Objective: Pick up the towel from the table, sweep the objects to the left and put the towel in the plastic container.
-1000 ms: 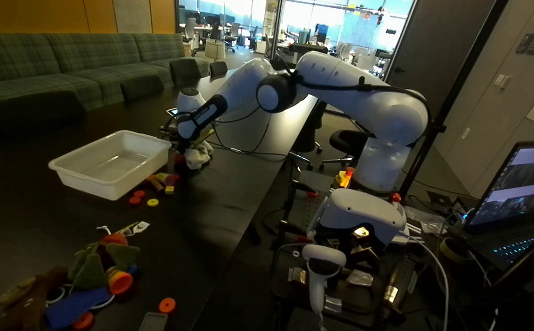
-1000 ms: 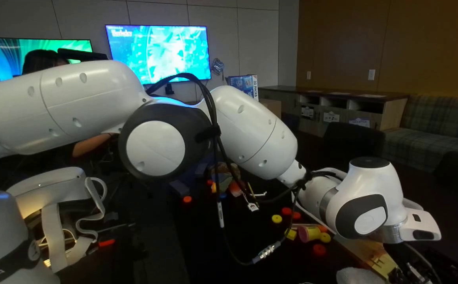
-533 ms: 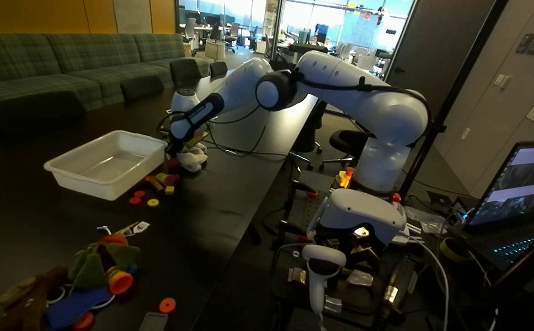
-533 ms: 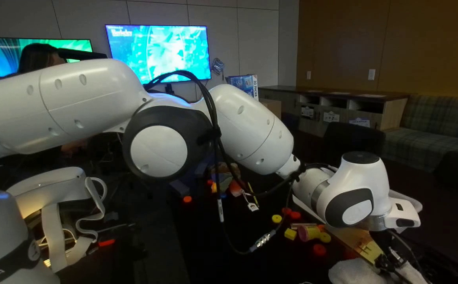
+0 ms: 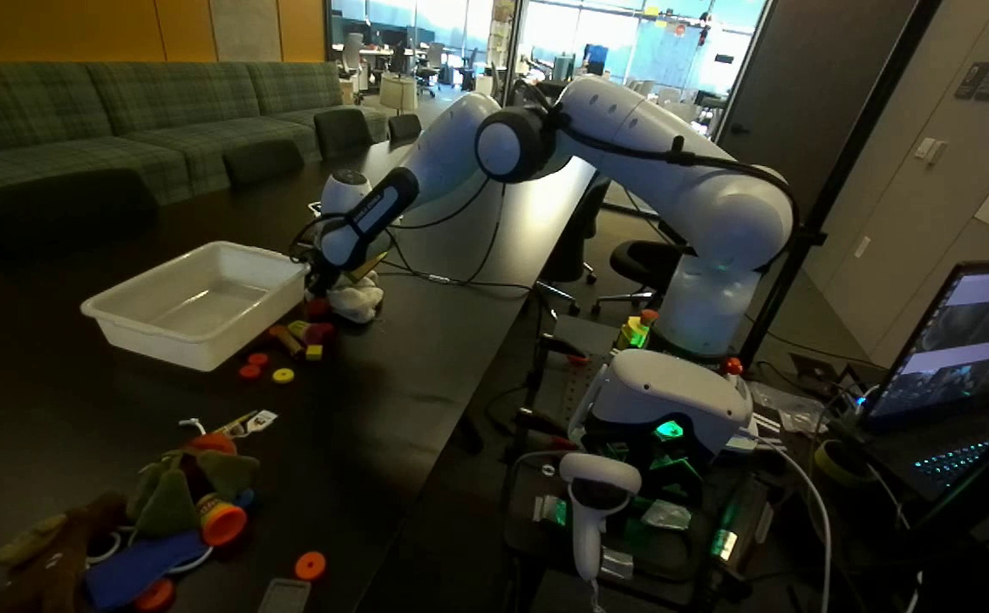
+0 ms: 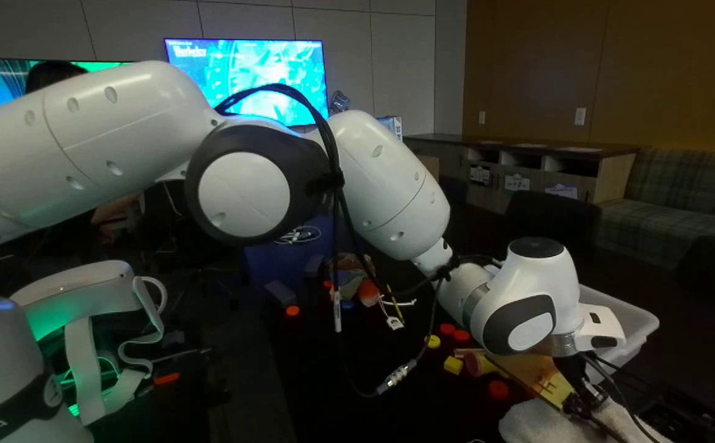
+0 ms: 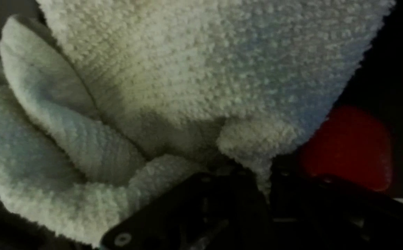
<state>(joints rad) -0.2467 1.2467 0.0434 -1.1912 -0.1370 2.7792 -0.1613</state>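
Jaws are pinching only a tuft of the fluffy cream cloth towel (image 7: 201, 69) near the shallow white plastic tub (image 5: 158, 340), so imo its loose folds could be riding over the small red and yellow toy pieces (image 5: 314, 352) instead of sweeping them.

In an exterior view, the table (image 5: 358, 426) is looked down on lengthwise, with the arm (image 5: 503, 145) seen from farther off. In an exterior view, a wall screen (image 6: 253, 67) is faced across the arm (here caught at close range). In both exterior views, the plastic container (image 5: 214, 302) is included. In the wrist view, the towel (image 7: 201, 62) is faced from very near.
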